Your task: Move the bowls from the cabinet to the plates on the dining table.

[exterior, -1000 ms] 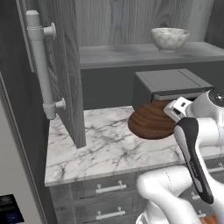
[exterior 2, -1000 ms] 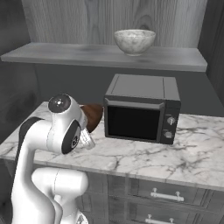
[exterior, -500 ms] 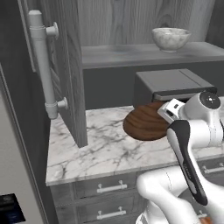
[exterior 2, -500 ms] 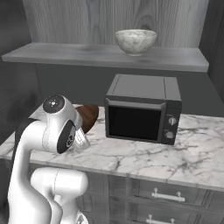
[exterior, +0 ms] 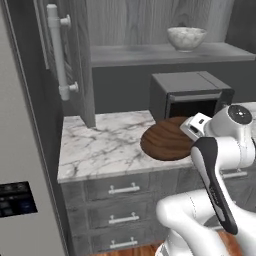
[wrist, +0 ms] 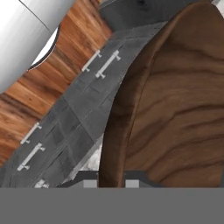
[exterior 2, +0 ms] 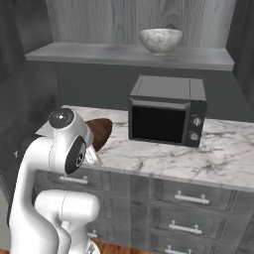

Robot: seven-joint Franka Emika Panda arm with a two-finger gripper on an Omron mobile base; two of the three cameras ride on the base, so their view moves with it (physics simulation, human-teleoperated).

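My gripper (wrist: 111, 180) is shut on the rim of the dark brown wooden bowl (wrist: 175, 109). The bowl is tilted on edge in the hand view. It hangs low over the marble counter (exterior: 100, 145), in front of the microwave, with the bowl (exterior: 162, 142) left of the gripper (exterior: 186, 136). From the right, the bowl (exterior 2: 101, 131) peeks out behind my arm. The white marble-look bowl (exterior: 186, 37) (exterior 2: 160, 39) stands on the shelf of the cabinet (exterior: 150, 52). The cabinet's door (exterior: 75, 50) stands open at the left. The plates and the dining table are out of view.
A black microwave (exterior: 190, 92) (exterior 2: 166, 116) sits on the counter (exterior 2: 218, 154) under the shelf. Grey drawers with silver handles (exterior: 122, 189) run below the counter. A tall pale appliance with a dark display panel (exterior: 15, 200) stands at the far left. Wooden floor (wrist: 52, 83) lies below.
The whole picture has shifted slightly, so the camera has moved a little. The brown bowl, still gripped, has drifted a bit left, away from the microwave.
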